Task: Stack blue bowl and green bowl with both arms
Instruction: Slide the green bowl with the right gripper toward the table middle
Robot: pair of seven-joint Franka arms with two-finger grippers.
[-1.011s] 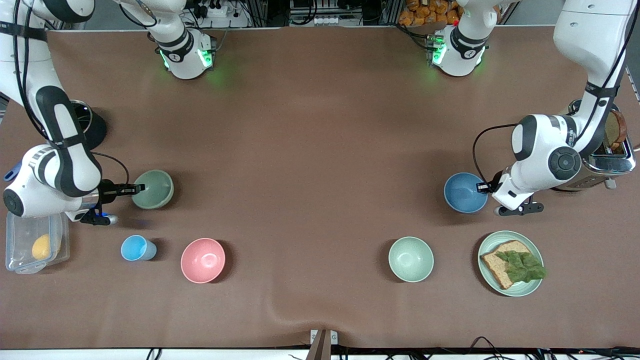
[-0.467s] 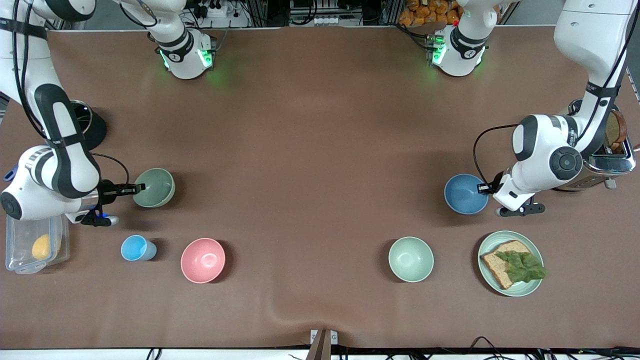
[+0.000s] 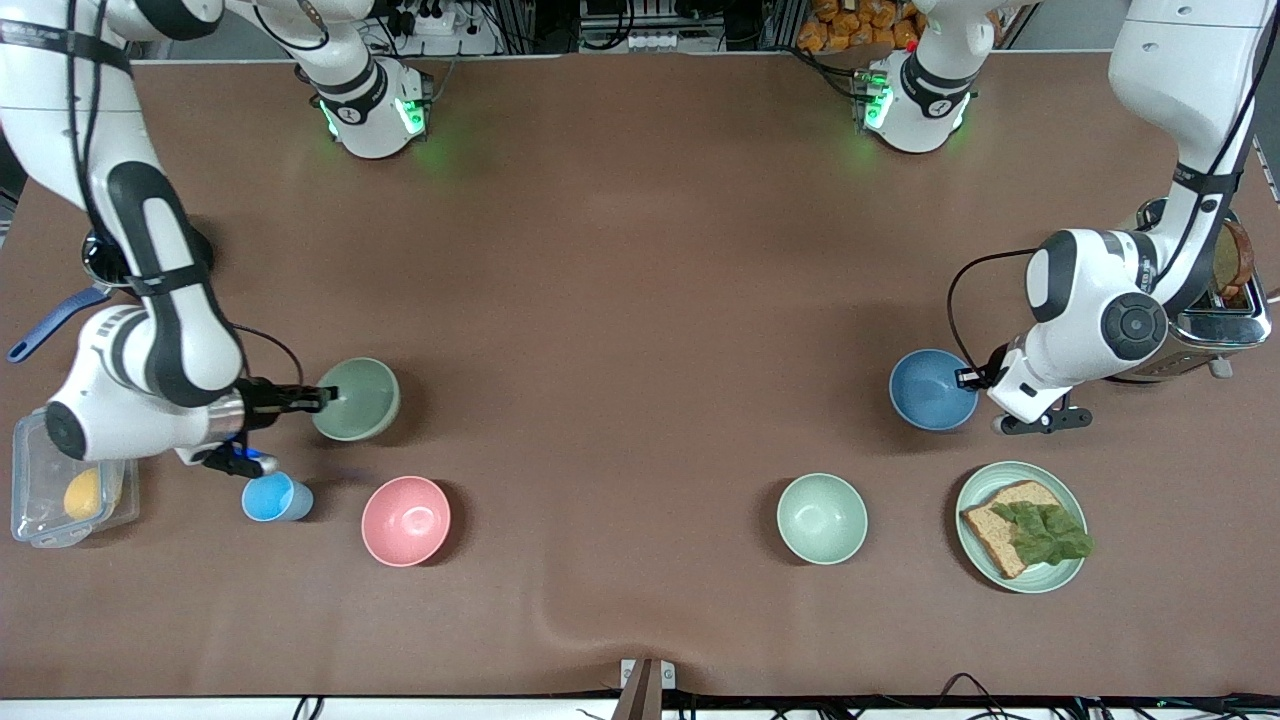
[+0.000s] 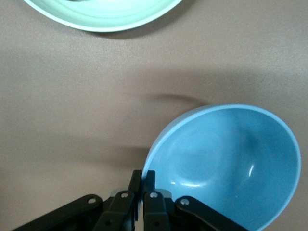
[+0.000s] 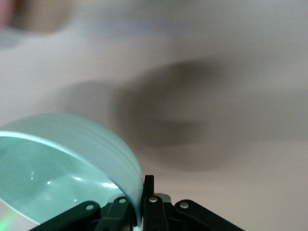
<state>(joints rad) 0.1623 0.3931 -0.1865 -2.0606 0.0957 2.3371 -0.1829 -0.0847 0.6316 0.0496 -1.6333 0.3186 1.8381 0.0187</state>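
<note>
The green bowl [image 3: 357, 399] is a dull sage green and hangs tilted a little above the table at the right arm's end. My right gripper [image 3: 322, 396] is shut on its rim [image 5: 137, 202]. The blue bowl [image 3: 932, 389] is at the left arm's end of the table. My left gripper [image 3: 968, 378] is shut on its rim [image 4: 147, 166]. In the left wrist view the blue bowl [image 4: 226, 163] looks tilted, with a shadow under it.
A pink bowl [image 3: 406, 520] and a small light-blue cup [image 3: 274, 497] lie nearer the camera than the green bowl. A mint-green bowl [image 3: 822, 518], a plate with bread [image 3: 1021, 526], a toaster [image 3: 1215, 320] and a plastic box [image 3: 60, 492] also stand here.
My right gripper has carried the green bowl toward the table's middle and slightly nearer the camera. The left gripper and blue bowl have barely moved.
</note>
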